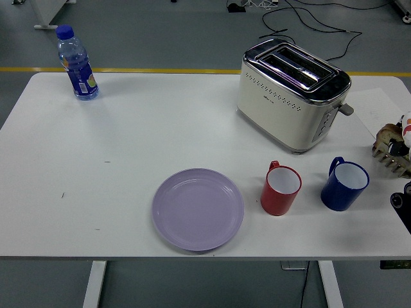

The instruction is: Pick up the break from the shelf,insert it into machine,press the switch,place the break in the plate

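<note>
Far left, a water bottle [77, 63] stands upright near the table's [128, 147] back corner, well clear of everything. Lilac plate [198, 208] sits empty near the front edge — final step not done. Red mug [281, 188] and blue mug [345, 184] stand between plate and rack, a possible clutter on the carry path. Toaster [292, 93] behind them, both slots empty, so no insertion yet. At the right edge a rack [392, 154] holds what looks like the bread [387, 136]; a dark part of the right hand [403, 206] shows just below — fingers closing on the bread. Left hand out of view. Judged: grasp of the bread under way.
</note>
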